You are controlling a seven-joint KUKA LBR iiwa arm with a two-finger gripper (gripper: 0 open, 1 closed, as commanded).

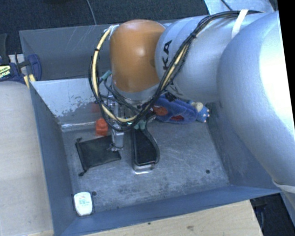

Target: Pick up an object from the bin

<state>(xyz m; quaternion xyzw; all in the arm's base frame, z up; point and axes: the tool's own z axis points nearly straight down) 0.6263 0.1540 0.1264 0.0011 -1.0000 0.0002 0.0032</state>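
Observation:
My gripper (118, 139) hangs under the arm's wrist, low in the middle of the bin. It is at the right edge of a flat black pouch (94, 153) lying on the bin floor. Just to its right lies a black oblong thing with a silver rim (143, 151). A small orange piece (101, 127) sits close to its left, slightly farther back. I see nothing held in the gripper.
A blue toy-like thing with red marks (182, 111) lies at the back right, partly under the arm. A small white tape measure (83, 203) sits in the front left corner. The back left wall is bare, scuffed metal. The arm covers the bin's right side.

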